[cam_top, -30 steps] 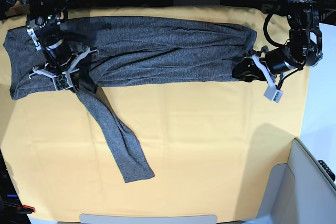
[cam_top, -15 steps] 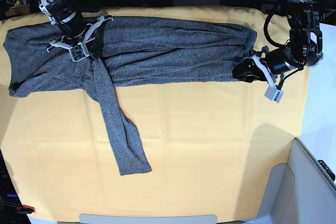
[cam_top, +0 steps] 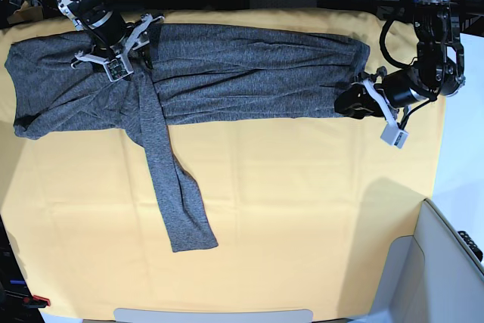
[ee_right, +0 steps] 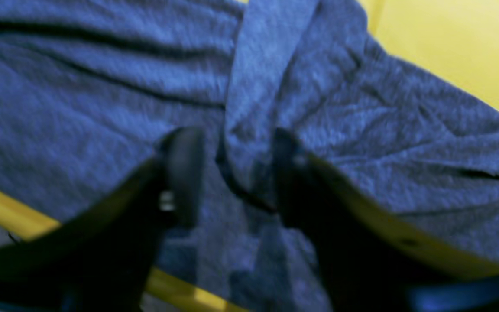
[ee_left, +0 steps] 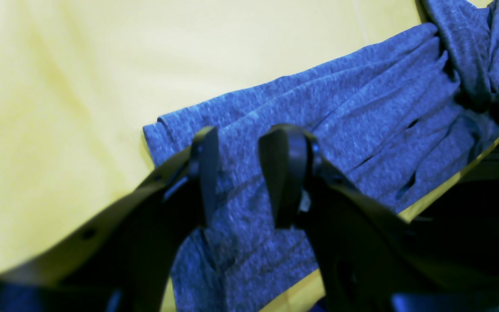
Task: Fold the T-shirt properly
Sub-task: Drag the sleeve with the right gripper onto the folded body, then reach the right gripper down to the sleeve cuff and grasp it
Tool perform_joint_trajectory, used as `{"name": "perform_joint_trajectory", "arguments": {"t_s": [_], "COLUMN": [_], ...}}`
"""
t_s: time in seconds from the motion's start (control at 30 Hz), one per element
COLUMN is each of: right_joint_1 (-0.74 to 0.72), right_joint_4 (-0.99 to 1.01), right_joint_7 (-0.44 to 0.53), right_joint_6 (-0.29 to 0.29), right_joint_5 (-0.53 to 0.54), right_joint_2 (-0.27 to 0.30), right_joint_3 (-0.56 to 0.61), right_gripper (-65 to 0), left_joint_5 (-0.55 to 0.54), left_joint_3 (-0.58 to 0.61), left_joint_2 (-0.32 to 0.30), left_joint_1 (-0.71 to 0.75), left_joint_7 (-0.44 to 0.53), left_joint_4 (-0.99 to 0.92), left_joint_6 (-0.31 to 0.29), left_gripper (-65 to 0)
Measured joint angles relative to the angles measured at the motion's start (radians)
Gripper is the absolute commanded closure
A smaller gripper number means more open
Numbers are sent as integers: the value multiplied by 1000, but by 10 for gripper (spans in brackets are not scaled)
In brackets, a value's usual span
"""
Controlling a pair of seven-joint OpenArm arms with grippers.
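With both the right gripper (ee_right: 232, 173) and left gripper (ee_left: 241, 173) open, the T-shirt (cam_top: 227, 73) sleeve between the right jaws could snag.

One T-shirt (cam_top: 227, 73), dark grey, with one long sleeve (cam_top: 170, 187) trailing loose. One yellow cloth (cam_top: 302, 209) over the surface. Two robot arms: one right gripper (cam_top: 121, 54) and one left gripper (cam_top: 355, 101), with two dark fingers (ee_left: 206, 169) on each. One pale bin corner (cam_top: 446, 262) at the near edge.
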State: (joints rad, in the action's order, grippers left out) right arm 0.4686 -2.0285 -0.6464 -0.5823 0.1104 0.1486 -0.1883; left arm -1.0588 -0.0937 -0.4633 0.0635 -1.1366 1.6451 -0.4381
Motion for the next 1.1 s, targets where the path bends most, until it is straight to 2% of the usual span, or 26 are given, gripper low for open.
{"name": "perform_joint_trajectory", "arguments": {"t_s": [0.23, 0.33, 0.53, 1.1], "right_joint_1": [-40, -78, -141, -351], "right_joint_4": [0, 0, 0, 0], "right_joint_7": [-5, -6, -8, -9], "right_joint_6": [-5, 5, 2, 5], "right_joint_5": [3, -1, 1, -2], "right_joint_2": [-11, -21, -125, -193], "right_joint_3": [-35, -79, -154, -176], "right_gripper": [-295, -296, -296, -296], "left_joint_5": [0, 1, 1, 1], "left_joint_3": [0, 0, 1, 1], "left_joint_2": [0, 23, 30, 30], "left_joint_1": [1, 3, 6, 8], "left_joint_7": [1, -1, -8, -8], "left_joint_4": [0, 0, 0, 0], "left_joint_6": [0, 0, 0, 0], "left_gripper": [-201, -201, -201, -201]}}
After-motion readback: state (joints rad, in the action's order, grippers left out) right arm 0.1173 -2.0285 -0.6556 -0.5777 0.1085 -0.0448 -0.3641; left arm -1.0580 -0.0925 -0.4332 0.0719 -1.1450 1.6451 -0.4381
